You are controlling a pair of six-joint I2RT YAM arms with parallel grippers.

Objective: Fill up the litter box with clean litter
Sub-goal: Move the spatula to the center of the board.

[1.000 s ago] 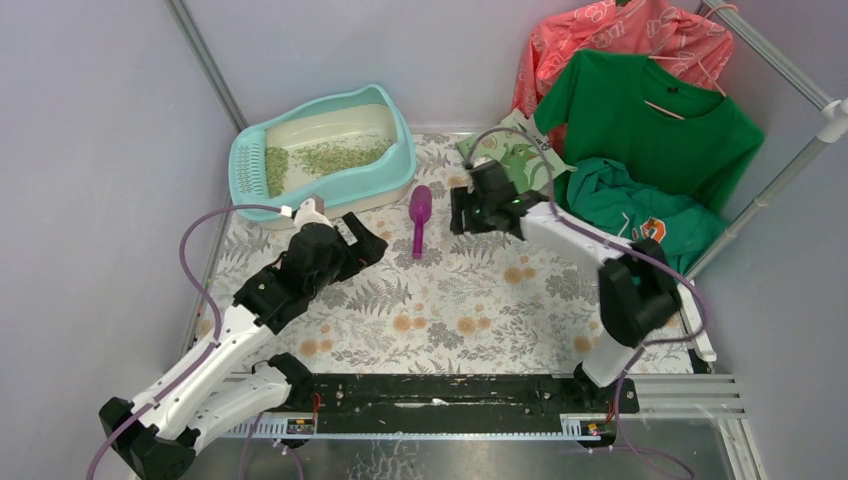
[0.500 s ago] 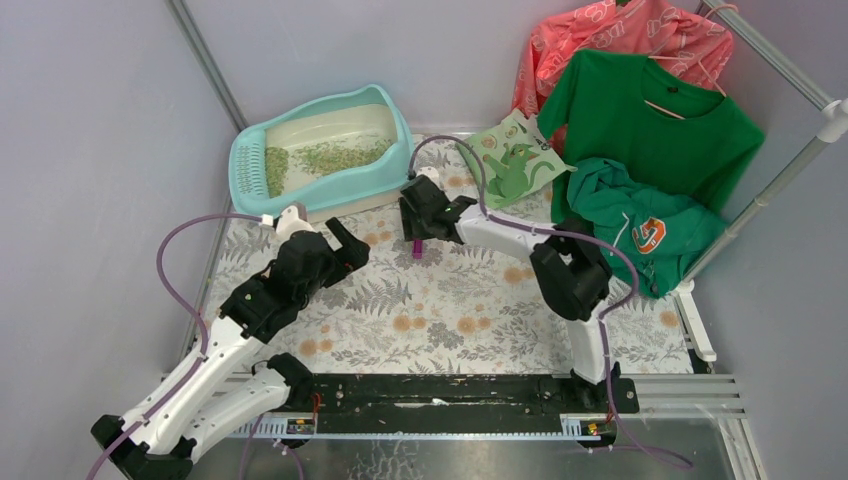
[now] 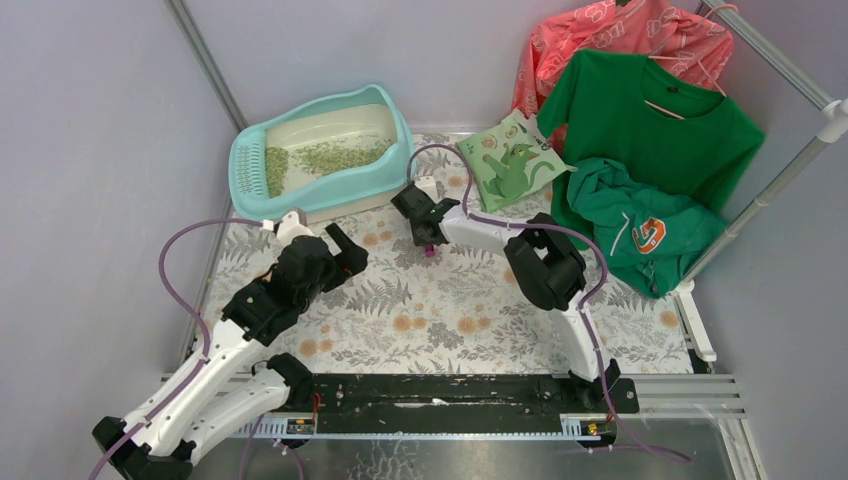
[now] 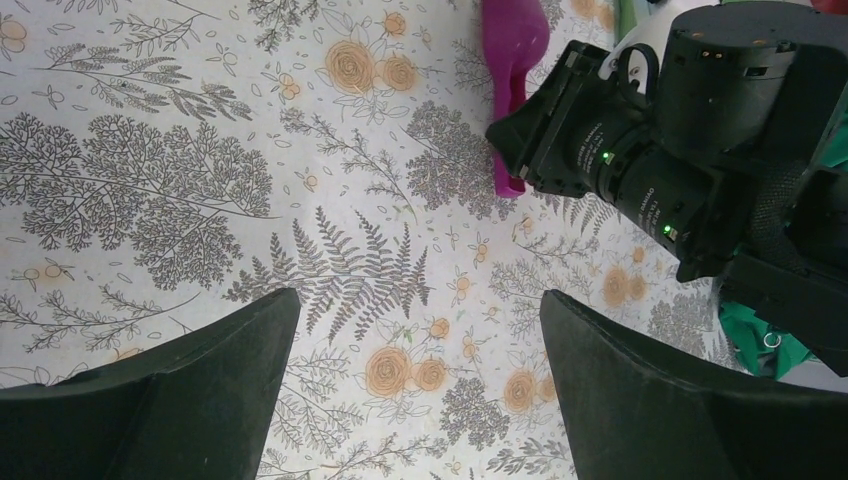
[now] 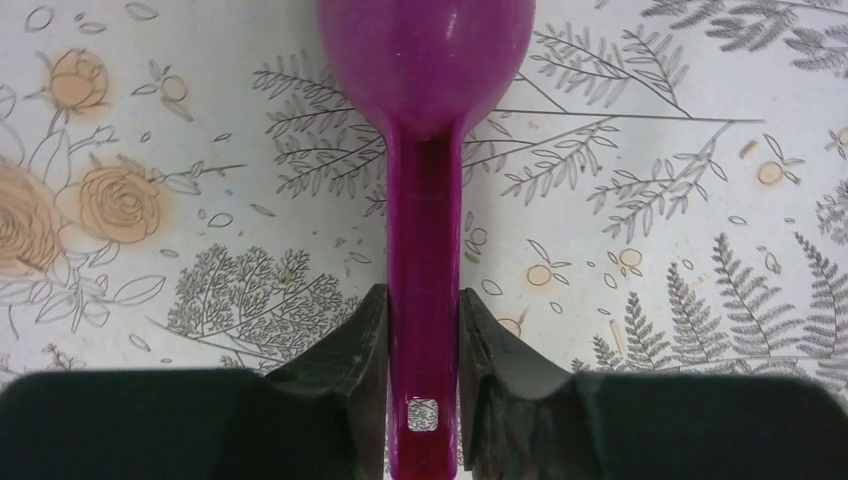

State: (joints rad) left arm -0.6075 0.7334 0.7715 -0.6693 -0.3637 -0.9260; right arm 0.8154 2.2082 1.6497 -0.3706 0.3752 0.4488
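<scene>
We see the litter box (image 3: 345, 192) at the far left of the desk (image 3: 450, 310) holding a thin patch of clean litter (image 3: 335, 155), our left hand (image 4: 417, 300) spread wide apart above the desk, and our right hand (image 5: 423, 300) clamped on the purple scoop (image 5: 425, 60), whose bowl is cut off in the wrist view.
</scene>
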